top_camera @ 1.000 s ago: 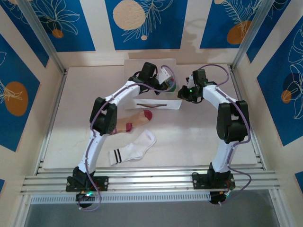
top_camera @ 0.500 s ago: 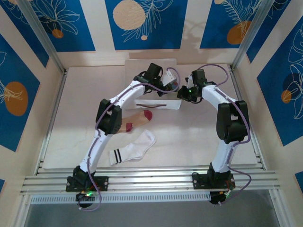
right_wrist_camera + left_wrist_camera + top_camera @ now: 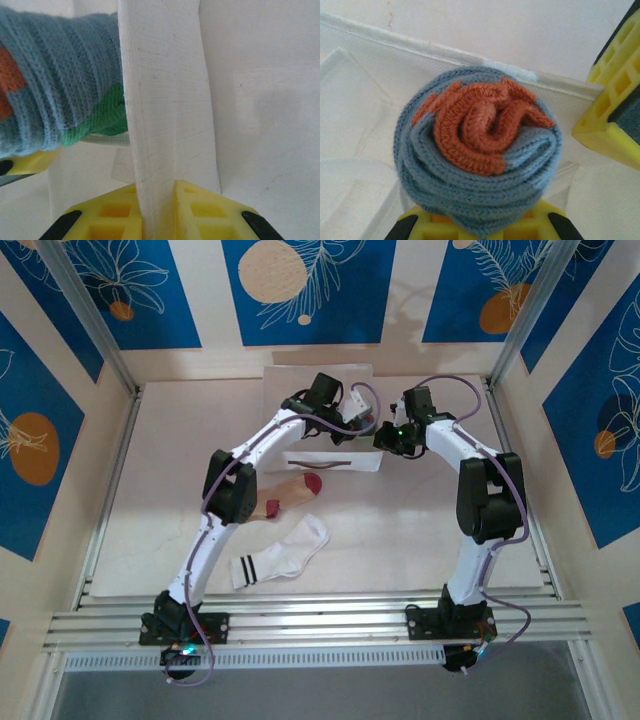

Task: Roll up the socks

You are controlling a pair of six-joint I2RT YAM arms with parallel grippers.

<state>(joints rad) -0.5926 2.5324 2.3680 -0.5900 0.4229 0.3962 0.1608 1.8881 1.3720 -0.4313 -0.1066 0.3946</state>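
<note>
On the desk [image 3: 160, 470], the white sock [image 3: 280, 555] with black cuff stripes lies flat, well in front of the white fabric box [image 3: 365, 462] and left of its middle. The tan sock [image 3: 292, 491] with the maroon toe lies flat between that sock and the box, just in front of the box's front wall; part of it is hidden under the left arm.

Over the right end of the box, the left pincer [image 3: 480, 231] is clenched on the grey sock [image 3: 477, 150]. The sock is wound into a tight roll, with its orange end coiled at the centre. From the left wrist, the roll sits above the box's white mesh compartments. I cannot tell whether it touches them.

Just right of the roll, the right pincer [image 3: 156, 212] is clamped on the box's upright fabric wall [image 3: 165, 100], which runs straight up between its yellow fingers [image 3: 210, 210]. The roll is close to the left face of that wall.
</note>
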